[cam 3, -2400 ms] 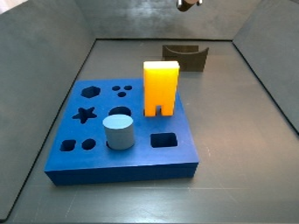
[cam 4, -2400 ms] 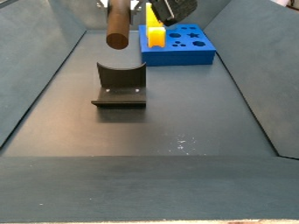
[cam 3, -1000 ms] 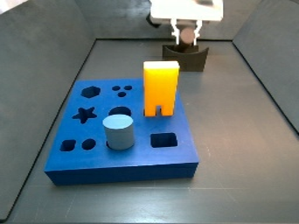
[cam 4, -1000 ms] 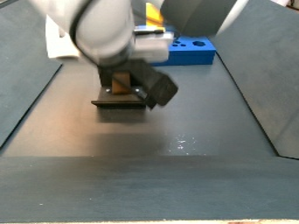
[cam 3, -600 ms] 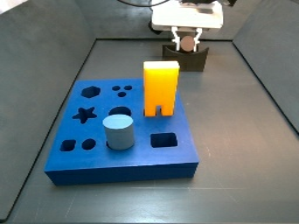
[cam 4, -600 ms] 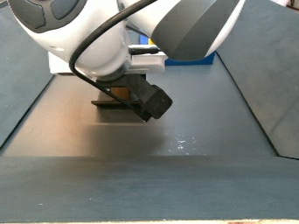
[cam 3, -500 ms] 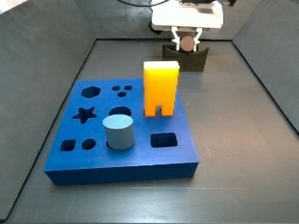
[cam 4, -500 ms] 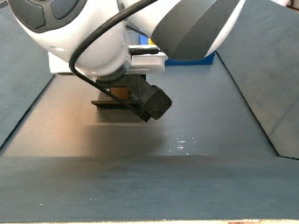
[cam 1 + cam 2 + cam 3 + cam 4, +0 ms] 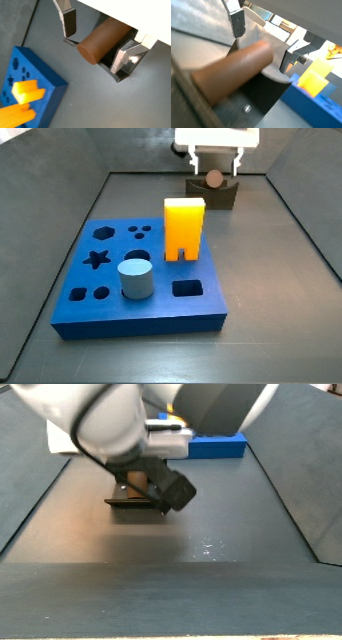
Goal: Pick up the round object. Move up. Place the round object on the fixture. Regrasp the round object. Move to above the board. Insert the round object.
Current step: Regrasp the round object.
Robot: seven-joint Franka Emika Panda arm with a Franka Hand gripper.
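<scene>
The round object (image 9: 100, 42), a brown peg, lies on its side in the cradle of the dark fixture (image 9: 119, 76). My gripper (image 9: 97, 40) straddles the peg with its jaws open; the two silver fingers (image 9: 69, 22) stand off either side of it with small gaps. The peg shows the same way in a wrist view (image 9: 234, 70), below the gripper (image 9: 266, 37). In a side view the gripper (image 9: 214, 166) hangs just over the fixture (image 9: 214, 196), with the peg's tan end (image 9: 214, 177) showing. The blue board (image 9: 107, 293) lies nearer the front. In a side view the arm partly hides the peg.
A tall orange-yellow block (image 9: 183, 228) and a pale grey-blue cylinder (image 9: 135, 280) stand in the board. Grey walls ring the floor. The robot arm (image 9: 134, 429) fills much of a side view, over the fixture's base (image 9: 134, 502) and in front of the board (image 9: 217, 447).
The gripper came down from high up with the peg to the fixture. Since half a second ago its fingers have spread and lifted slightly, leaving the peg in the cradle.
</scene>
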